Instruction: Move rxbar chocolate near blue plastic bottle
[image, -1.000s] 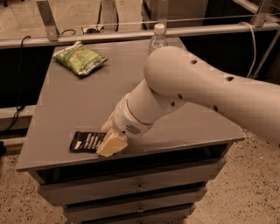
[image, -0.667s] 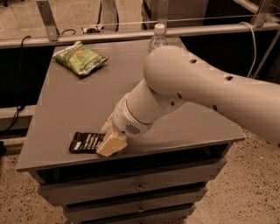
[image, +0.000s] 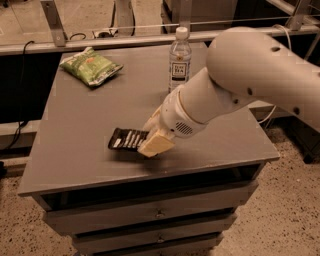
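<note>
The rxbar chocolate (image: 127, 139), a flat black wrapper with white lettering, is held by its right end in my gripper (image: 153, 143). It hangs just above the grey tabletop (image: 85, 130) near the front middle, with a shadow under it. The gripper's tan fingers (image: 157, 145) are shut on the bar. The blue plastic bottle (image: 179, 59), clear with a white cap and a dark label, stands upright at the back of the table, beyond the gripper. My white arm (image: 240, 80) reaches in from the right.
A puffy green snack bag (image: 91, 65) lies at the table's back left. The table is a drawer cabinet (image: 155, 215) with drawers below the front edge. A metal rail (image: 100, 40) and cables run behind it.
The gripper has carried the rxbar chocolate from the table's front left to the right and towards the bottle, and lifted it slightly off the surface.
</note>
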